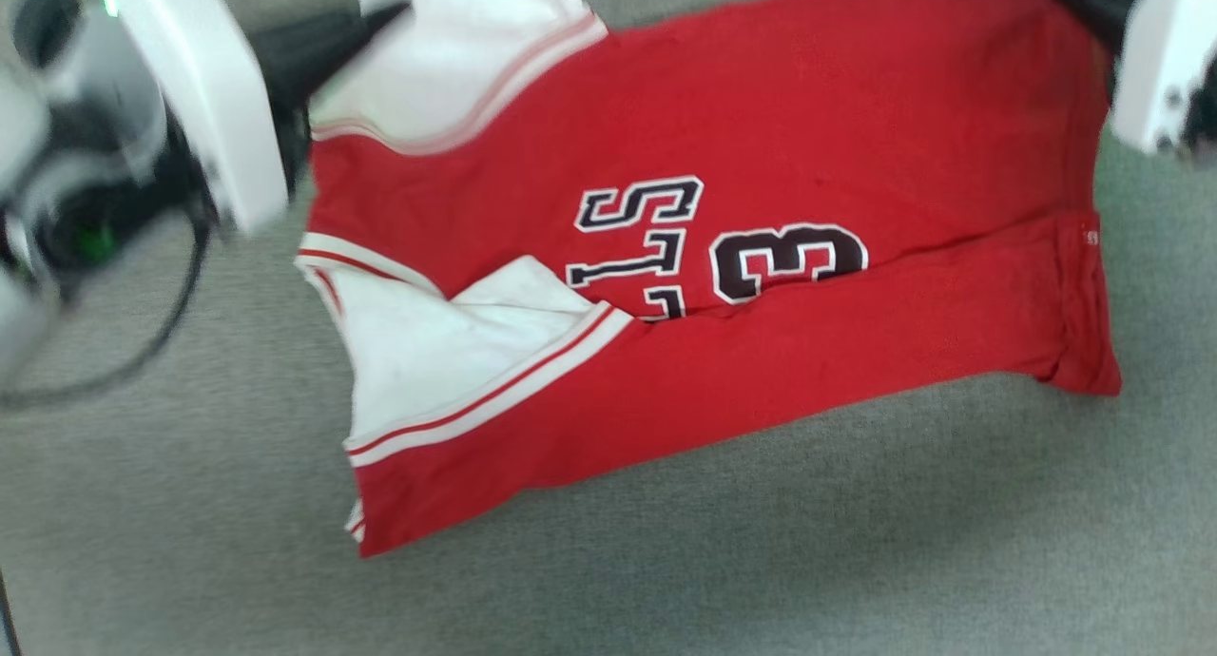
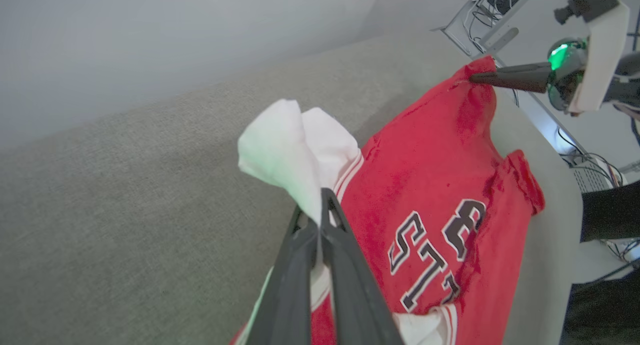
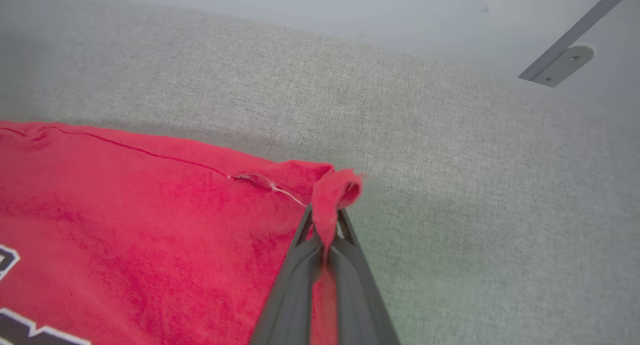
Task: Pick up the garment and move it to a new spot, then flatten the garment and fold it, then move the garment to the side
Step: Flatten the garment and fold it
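Fold step, I'd say. Left gripper is clamped on the white sleeve, right gripper on the red hem corner. The garment is stretched between both jaws, lower edge folded over on the grey surface. Next: swing both corners over together with even tension.

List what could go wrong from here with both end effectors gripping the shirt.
The right end effector pinches only a small bunched corner of the garment; it may slip out under tension.
The left end effector holds just the white sleeve, so pulling could skew the shirt.
The folded near flap may crease.
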